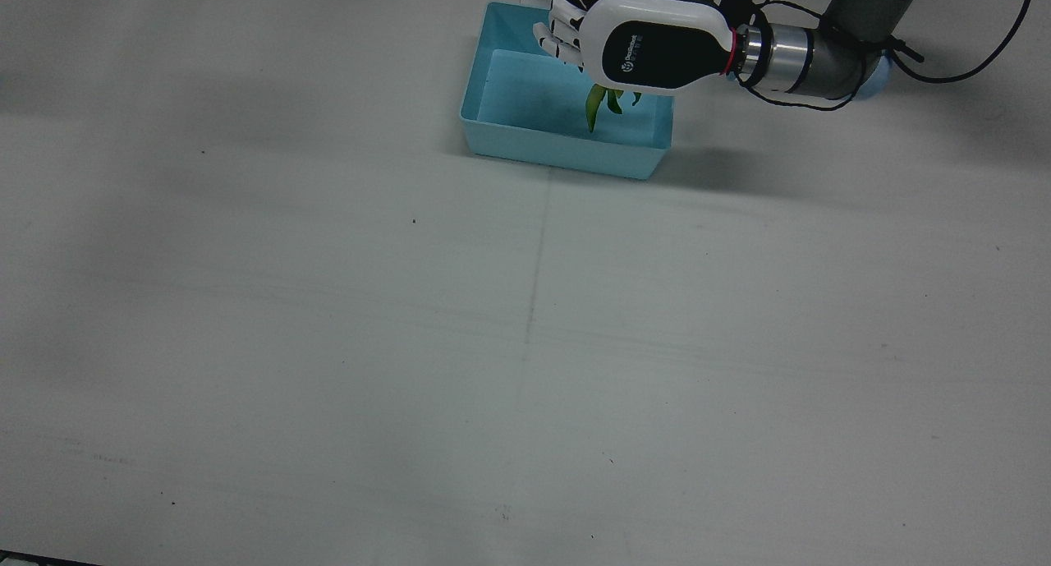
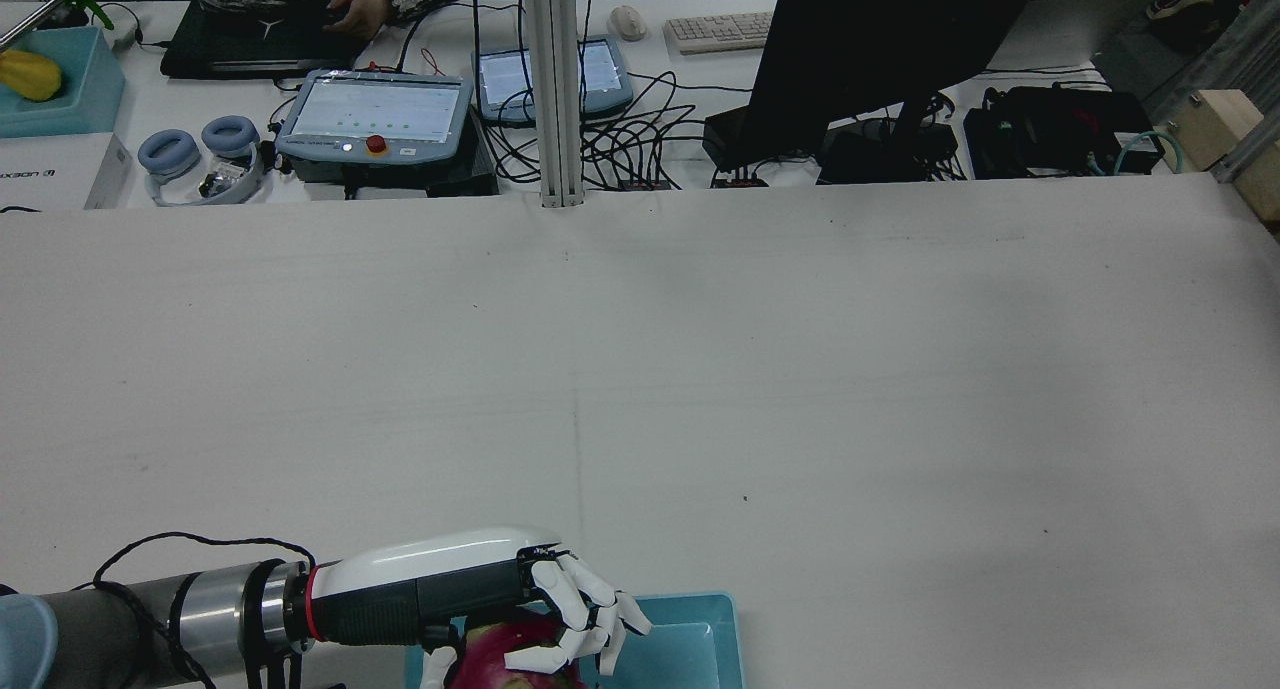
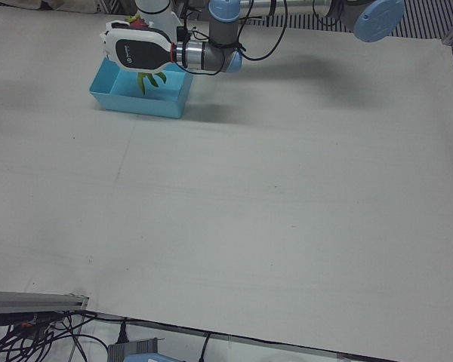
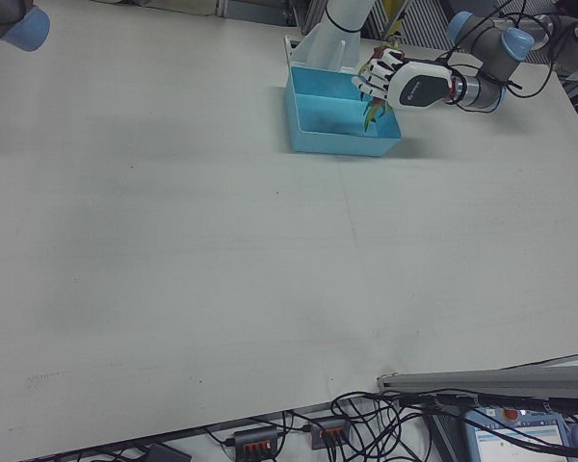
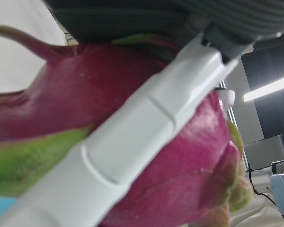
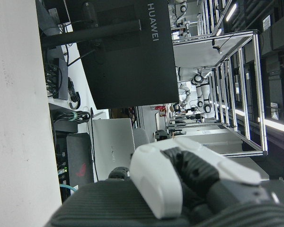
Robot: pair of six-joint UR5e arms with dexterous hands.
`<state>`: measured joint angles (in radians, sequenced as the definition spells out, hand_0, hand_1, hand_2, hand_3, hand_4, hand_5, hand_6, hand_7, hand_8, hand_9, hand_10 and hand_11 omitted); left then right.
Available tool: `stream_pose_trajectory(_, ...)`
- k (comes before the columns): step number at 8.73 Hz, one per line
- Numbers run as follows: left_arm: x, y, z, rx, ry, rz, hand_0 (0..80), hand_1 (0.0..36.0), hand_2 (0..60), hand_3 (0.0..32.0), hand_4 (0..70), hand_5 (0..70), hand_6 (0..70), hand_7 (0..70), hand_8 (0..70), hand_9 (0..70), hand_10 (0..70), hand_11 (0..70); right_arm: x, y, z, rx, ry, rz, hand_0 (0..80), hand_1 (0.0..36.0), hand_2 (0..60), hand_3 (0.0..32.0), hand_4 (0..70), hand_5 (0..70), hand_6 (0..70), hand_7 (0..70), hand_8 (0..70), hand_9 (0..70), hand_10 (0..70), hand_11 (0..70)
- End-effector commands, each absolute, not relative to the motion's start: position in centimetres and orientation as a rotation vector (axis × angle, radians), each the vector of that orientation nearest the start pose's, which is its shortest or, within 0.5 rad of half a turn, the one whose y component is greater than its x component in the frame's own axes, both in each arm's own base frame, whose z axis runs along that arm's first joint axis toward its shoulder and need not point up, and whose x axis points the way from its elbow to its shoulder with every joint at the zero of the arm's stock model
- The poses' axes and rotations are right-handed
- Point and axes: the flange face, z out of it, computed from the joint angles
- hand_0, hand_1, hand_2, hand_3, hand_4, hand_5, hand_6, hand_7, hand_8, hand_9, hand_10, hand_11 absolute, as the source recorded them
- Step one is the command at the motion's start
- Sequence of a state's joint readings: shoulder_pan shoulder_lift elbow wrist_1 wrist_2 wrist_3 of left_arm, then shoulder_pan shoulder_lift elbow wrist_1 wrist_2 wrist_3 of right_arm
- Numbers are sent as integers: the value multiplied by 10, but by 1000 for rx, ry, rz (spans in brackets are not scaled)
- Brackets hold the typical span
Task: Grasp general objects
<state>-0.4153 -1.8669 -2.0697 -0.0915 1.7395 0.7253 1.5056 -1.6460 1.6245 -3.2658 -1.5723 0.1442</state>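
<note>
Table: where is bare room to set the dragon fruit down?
The table is bare everywhere in front of the blue bin and to both its sides. The only crowding is at the bin, where the left robot hand holds the dragon fruit over it.

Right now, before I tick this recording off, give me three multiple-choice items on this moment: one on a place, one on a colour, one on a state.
1. Where is the left hand?
A. over the light blue bin
B. at the middle of the table
C. beside the keyboard

2. What colour is the body of the fruit in that hand?
A. yellow
B. magenta with green tips
C. orange

3. What state is the left hand in?
A. open, holding nothing
B. flat on the table
C. shut on the fruit

Answers:
1. A, the front view shows the hand above the bin.
2. B, the left hand view shows magenta skin and green scales.
3. C, a finger wraps across the fruit.
</note>
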Motion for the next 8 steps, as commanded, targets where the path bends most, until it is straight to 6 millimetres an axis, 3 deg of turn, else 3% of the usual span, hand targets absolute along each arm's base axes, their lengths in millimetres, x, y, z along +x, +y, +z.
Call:
stream_pose_trajectory(1,434,-327,297,-580,2450,-410,800,360,600,48,6,0,0,162,0,18,0,0,104,-452,708,213,2005,-2332,0,0,0,0,0,0,0,0,0,0,0,0)
stream_pose_trajectory(4,433,-327,293,-583,2467,-402,800,360,600,66,0,0,0,194,0,24,0,0,104,-451,709,211,2003,-2333,0,0,0,0,0,0,0,0,0,0,0,0)
stream_pose_trajectory(7,430,-334,295,-583,2464,-415,800,360,600,50,5,2,0,252,0,36,0,0,104,-451,709,213,2004,-2334,0,0,0,0,0,0,0,0,0,0,0,0)
stream_pose_trajectory(8,413,-356,298,-521,2475,-442,800,360,600,0,0,345,0,327,0,51,0,0,104,-451,709,212,2003,-2333,0,0,0,0,0,0,0,0,0,0,0,0)
